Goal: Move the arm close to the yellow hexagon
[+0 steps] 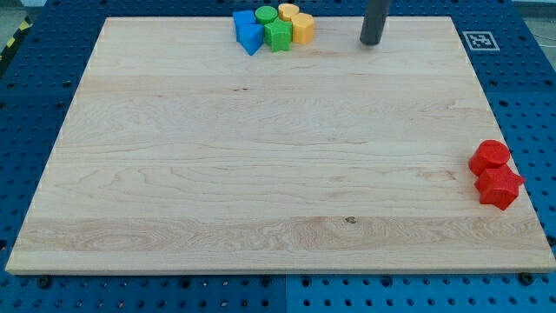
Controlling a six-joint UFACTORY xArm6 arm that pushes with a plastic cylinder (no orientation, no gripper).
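Observation:
A cluster of blocks sits at the view's top, left of centre. In it, a yellow hexagon (303,29) lies at the cluster's right, with a second yellow block (288,11) just above and left of it. A green round block (266,15) and a green star-like block (278,35) sit beside them. A blue cube (244,21) and a blue triangular block (252,38) form the cluster's left side. My tip (371,41) touches the board at the view's top, a short way to the right of the yellow hexagon, apart from it.
A red round block (491,156) and a red star-like block (499,187) sit together near the board's right edge. A printed marker tag (479,40) is at the wooden board's (261,174) top right corner. Blue perforated table surrounds the board.

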